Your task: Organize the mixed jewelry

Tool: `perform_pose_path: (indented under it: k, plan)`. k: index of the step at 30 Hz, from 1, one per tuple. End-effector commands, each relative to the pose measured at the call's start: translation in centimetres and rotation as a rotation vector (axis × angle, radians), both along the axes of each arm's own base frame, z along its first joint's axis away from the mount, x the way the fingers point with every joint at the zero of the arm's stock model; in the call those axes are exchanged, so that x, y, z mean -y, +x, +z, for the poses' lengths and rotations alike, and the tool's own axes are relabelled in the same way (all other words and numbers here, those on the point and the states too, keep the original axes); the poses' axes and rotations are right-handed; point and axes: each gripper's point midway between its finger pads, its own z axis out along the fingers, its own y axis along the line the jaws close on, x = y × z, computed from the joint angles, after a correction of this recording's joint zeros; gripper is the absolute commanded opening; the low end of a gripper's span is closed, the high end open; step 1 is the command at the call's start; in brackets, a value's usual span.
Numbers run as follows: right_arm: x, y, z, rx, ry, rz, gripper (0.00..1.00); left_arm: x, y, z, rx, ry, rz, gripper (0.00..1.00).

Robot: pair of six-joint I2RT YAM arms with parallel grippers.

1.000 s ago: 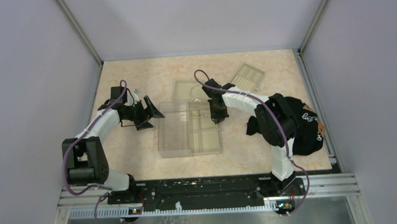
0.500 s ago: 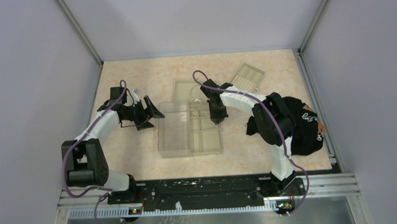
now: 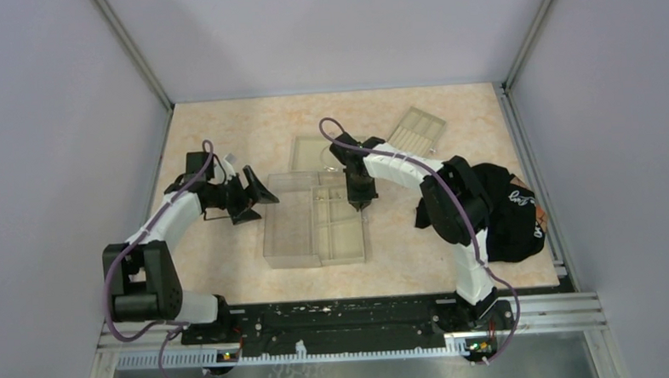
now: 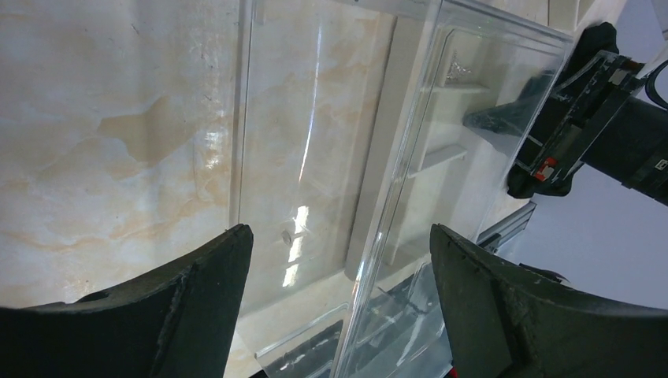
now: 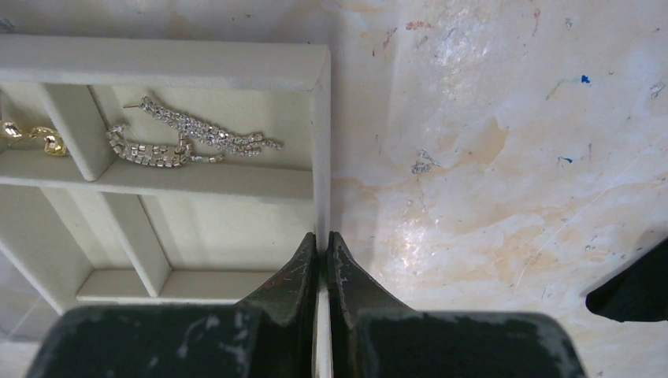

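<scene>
A beige compartment tray (image 3: pixel 343 229) partly slid into a clear case on its left lies mid-table. My right gripper (image 5: pixel 323 240) is shut on the tray's right wall (image 5: pixel 321 150), at its far right part in the top view (image 3: pixel 359 200). Two silver chain earrings (image 5: pixel 189 135) lie in the far compartment, and a gold piece (image 5: pixel 35 136) lies in the one to its left. My left gripper (image 4: pixel 340 232) is open and empty, just left of the case (image 4: pixel 315 134). A tiny silver stud (image 4: pixel 288 234) shows at the case. The wire hoop lies in the tray just behind.
Two more translucent trays lie further back, one (image 3: pixel 311 150) behind the open tray and one (image 3: pixel 416 127) at the back right. A black cloth (image 3: pixel 509 215) is heaped at the right edge, beside the right arm. Grey walls close in the table.
My right gripper has moved a little to the left, and the tray and case have shifted left with it. My left gripper has barely moved.
</scene>
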Motion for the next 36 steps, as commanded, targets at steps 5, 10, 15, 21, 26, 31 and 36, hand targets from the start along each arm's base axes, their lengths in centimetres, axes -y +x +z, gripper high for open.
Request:
perform_pose_path:
  k: [5,10,15,21,26,31,36]
  plan:
    - [-1.7,0.3,1.4,-0.018,0.052,-0.082,0.00,0.4,-0.5,0.9,0.036,-0.025,0.009,0.89]
    - [-3.4,0.3,1.5,-0.022,0.114,-0.078,0.00,0.6,-0.7,0.9,0.032,-0.039,0.003,0.89]
    - [-7.0,0.3,2.3,-0.016,0.249,-0.055,0.00,0.8,-0.6,1.0,0.039,-0.044,-0.002,0.89]
    - [-10.2,-0.3,4.9,0.006,0.419,0.005,0.26,0.3,0.3,1.5,0.053,-0.008,0.004,0.89]
    - [-5.1,1.5,7.9,0.191,0.410,-0.061,0.55,-0.5,1.0,2.7,0.079,0.039,0.023,0.89]
    - [-0.1,1.3,5.9,0.212,0.450,-0.208,0.47,-3.4,1.9,3.3,0.095,0.124,0.118,0.90]
    - [-1.4,0.8,3.9,0.138,0.502,-0.247,0.00,-7.3,0.9,0.1,0.011,0.159,0.278,0.89]
